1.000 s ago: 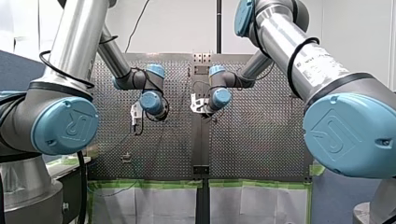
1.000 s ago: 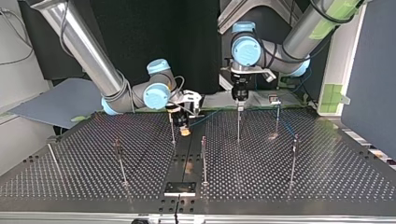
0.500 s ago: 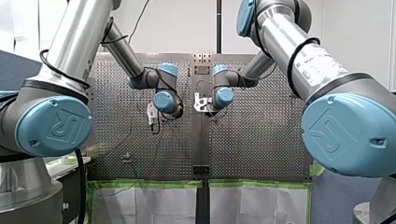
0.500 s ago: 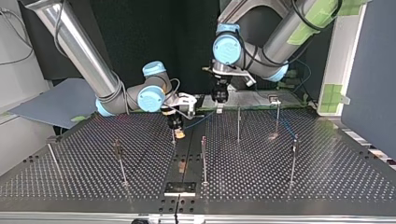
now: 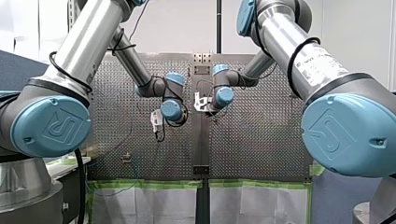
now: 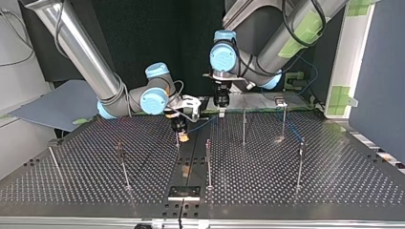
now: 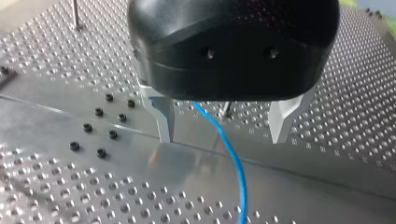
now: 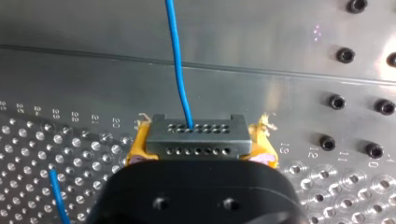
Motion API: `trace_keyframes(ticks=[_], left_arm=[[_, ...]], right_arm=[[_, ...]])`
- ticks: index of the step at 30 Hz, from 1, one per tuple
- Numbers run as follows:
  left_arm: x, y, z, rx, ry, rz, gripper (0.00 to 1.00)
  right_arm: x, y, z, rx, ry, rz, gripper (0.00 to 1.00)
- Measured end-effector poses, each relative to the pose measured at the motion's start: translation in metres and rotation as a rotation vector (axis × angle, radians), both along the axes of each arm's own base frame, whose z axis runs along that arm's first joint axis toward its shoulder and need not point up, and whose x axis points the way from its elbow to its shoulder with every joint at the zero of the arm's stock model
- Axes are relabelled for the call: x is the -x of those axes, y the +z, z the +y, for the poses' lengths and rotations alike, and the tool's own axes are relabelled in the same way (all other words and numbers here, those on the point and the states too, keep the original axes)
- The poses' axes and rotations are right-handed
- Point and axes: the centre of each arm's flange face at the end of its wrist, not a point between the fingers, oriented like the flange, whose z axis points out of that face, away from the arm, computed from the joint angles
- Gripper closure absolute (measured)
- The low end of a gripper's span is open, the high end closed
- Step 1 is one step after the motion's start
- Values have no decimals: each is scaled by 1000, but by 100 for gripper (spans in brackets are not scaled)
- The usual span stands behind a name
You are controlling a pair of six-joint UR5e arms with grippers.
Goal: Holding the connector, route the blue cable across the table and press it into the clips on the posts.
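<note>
While my right gripper (image 8: 201, 145) clamps the connector (image 8: 196, 133) between its yellow pads (image 8: 140, 148), the blue cable (image 8: 180, 70) leaves the connector's upper row of holes and runs straight ahead over the perforated table (image 8: 70, 154). Left gripper (image 7: 222, 126): metal fingers (image 7: 161, 116) spread wide, nothing pinched (the cable passes between them, touching neither). One thin post (image 6: 244, 126) stands just beside it in the top view.

Table (image 8: 93, 70): engraved hole numbers 22, 21, 20; 13, 12, 11. Joint cap (image 5: 51, 128): UR logo.
</note>
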Motion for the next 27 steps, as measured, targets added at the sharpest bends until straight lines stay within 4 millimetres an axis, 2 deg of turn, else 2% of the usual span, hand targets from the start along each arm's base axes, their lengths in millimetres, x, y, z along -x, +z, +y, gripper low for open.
trace_keyframes(ticks=[7, 16, 22, 27], left_arm=[[-17, -9, 0, 12, 39, -4, 0], [-38, 1, -4, 63, 57, -55, 0], [-44, -10, -6, 62, 53, -32, 0], [-47, -10, -6, 62, 60, -31, 0]], right_arm=[[-2, 0, 2, 1, 3, -1, 100], [-2, 1, 2, 2, 7, -3, 100], [-2, 2, 2, 2, 8, -3, 100], [-2, 2, 2, 2, 8, -3, 100]])
